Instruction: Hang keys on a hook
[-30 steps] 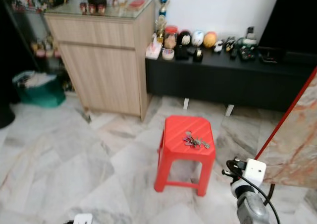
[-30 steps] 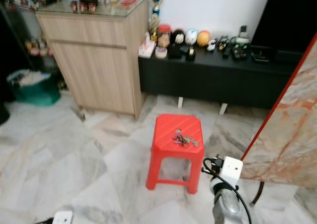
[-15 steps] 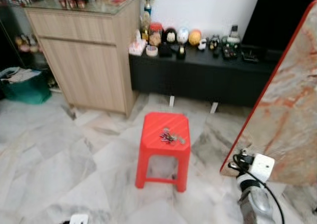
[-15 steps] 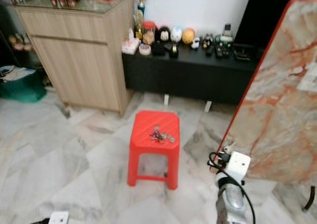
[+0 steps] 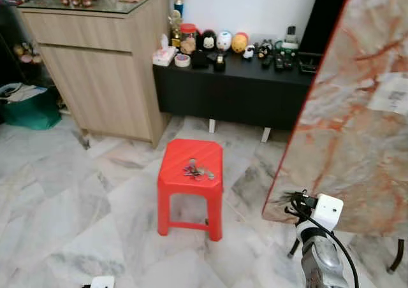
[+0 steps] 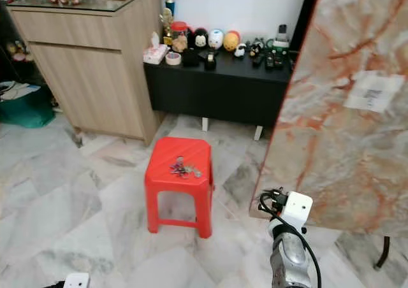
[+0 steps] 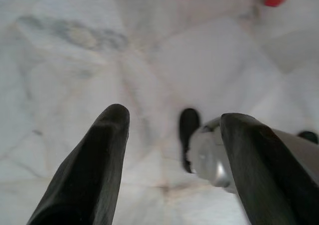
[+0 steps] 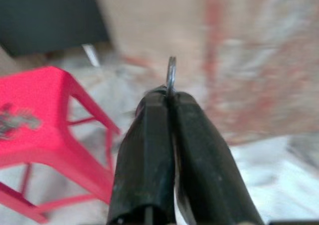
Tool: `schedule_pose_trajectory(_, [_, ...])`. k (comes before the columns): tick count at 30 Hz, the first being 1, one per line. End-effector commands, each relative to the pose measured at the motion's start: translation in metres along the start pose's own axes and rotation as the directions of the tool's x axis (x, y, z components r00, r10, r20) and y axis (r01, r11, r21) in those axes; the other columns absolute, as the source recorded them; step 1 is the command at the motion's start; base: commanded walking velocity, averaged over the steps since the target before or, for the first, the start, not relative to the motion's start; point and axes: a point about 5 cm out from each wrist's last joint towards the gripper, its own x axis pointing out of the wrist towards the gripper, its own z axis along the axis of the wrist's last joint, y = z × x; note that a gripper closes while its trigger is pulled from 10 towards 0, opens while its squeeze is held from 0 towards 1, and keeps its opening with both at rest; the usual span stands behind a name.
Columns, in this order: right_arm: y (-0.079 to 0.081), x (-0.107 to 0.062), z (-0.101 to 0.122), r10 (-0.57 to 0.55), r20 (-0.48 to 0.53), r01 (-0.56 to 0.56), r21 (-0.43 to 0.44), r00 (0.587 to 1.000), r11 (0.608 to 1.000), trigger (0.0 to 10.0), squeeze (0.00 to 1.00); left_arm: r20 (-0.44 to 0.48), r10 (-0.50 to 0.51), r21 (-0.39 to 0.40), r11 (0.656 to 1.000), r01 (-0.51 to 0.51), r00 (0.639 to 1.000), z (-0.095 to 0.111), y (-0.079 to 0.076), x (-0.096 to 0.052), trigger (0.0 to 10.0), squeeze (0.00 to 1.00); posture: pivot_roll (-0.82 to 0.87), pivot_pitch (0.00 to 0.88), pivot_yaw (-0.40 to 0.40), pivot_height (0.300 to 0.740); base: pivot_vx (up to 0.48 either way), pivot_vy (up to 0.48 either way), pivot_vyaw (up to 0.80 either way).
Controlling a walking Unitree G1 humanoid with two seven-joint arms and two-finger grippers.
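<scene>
Writing: a white label (image 6: pixel 371 90) sat on the marble slab (image 5: pixel 357 116) to my right; its print was too small to read.
Right end effector (image 8: pixel 171 96): fingers pressed together, pinching a small metal ring (image 8: pixel 171 73) at the tips; held low beside the slab's lower edge.
Left end effector (image 7: pixel 172 123): fingers spread apart, holding nothing, hanging over the marble floor (image 5: pixel 76 224).
Keys (image 5: pixel 197 171): lay in a bunch on top of the red stool (image 5: pixel 190 186), apart from both end effectors.
Behind the stool: a black surface (image 5: pixel 236 87) carrying small figurines and a wooden cabinet (image 5: pixel 95 65) beside it.
</scene>
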Motion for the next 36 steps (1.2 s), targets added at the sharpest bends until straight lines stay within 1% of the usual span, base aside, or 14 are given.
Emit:
schedule_pose_trajectory(1, [-0.0005,0.0027,0.0069,-0.005,0.025,0.005,-0.007,1.000,1.000,10.0,0.00,-0.023,-0.003,0.004,1.000,0.003,1.000,-0.0065,-0.0004,-0.0017,10.0,0.00,0.07,0.000,-0.044,0.740,0.000,-0.304,0.00])
schedule_pose_trajectory(3, [0.0001,0.0031,0.0076,0.000,0.027,0.000,-0.022,1.000,1.000,10.0,0.00,-0.024,-0.001,0.003,1.000,0.001,1.000,-0.0065,-0.0003,-0.0017,10.0,0.00,0.06,0.000,-0.044,0.740,0.000,-0.298,0.00])
schedule_pose_trajectory(4, [0.0013,0.0029,0.0076,0.008,0.029,-0.006,-0.042,1.000,0.999,10.0,0.00,-0.027,0.003,0.000,1.000,-0.003,1.000,-0.0070,-0.0001,-0.0018,10.0,0.00,0.06,0.000,-0.044,0.740,0.000,0.000,0.00])
schedule_pose_trajectory(7, [0.0046,0.0027,0.0074,0.022,0.031,-0.020,-0.062,0.999,0.998,10.0,0.00,-0.033,0.009,-0.005,1.000,-0.009,0.999,-0.0082,-0.0002,-0.0020,10.0,0.00,0.06,0.000,-0.047,0.740,0.000,0.000,0.00])
schedule_pose_trajectory(18, [0.0016,0.0042,0.0096,0.011,0.030,-0.009,-0.063,0.999,0.998,10.0,0.00,-0.040,0.010,-0.010,1.000,-0.010,0.999,-0.0109,-0.0007,-0.0028,10.0,0.00,0.06,0.000,-0.054,0.740,0.000,0.000,0.00])
schedule_pose_trajectory(24, [0.0016,0.0056,0.0114,0.007,0.033,-0.005,-0.064,0.999,0.998,10.0,0.00,-0.033,0.007,0.006,1.000,-0.007,0.999,-0.0092,-0.0022,-0.0022,10.0,0.00,0.06,0.000,-0.054,0.740,0.000,0.000,0.00])
schedule_pose_trajectory(30, [0.0006,0.0063,0.0115,0.000,0.027,0.001,-0.058,1.000,0.998,10.0,0.00,-0.033,0.007,0.007,1.000,-0.006,0.999,-0.0090,-0.0036,-0.0020,10.0,0.00,0.06,0.000,-0.054,0.740,0.000,-0.299,0.00])
schedule_pose_trajectory(34, [0.0000,0.0073,0.0108,-0.002,0.010,0.002,-0.054,1.000,0.999,10.0,0.00,-0.037,0.010,0.007,1.000,-0.010,0.999,-0.0102,-0.0035,-0.0023,10.0,0.00,0.06,0.000,-0.054,0.740,0.000,-0.297,-0.71])
schedule_pose_trajectory(36, [0.0000,0.0074,0.0112,0.001,0.012,-0.001,-0.059,1.000,0.998,10.0,0.00,-0.040,0.013,0.004,1.000,-0.013,0.999,-0.0108,-0.0032,-0.0025,10.0,0.00,0.06,0.000,-0.053,0.740,0.000,0.000,-0.80])
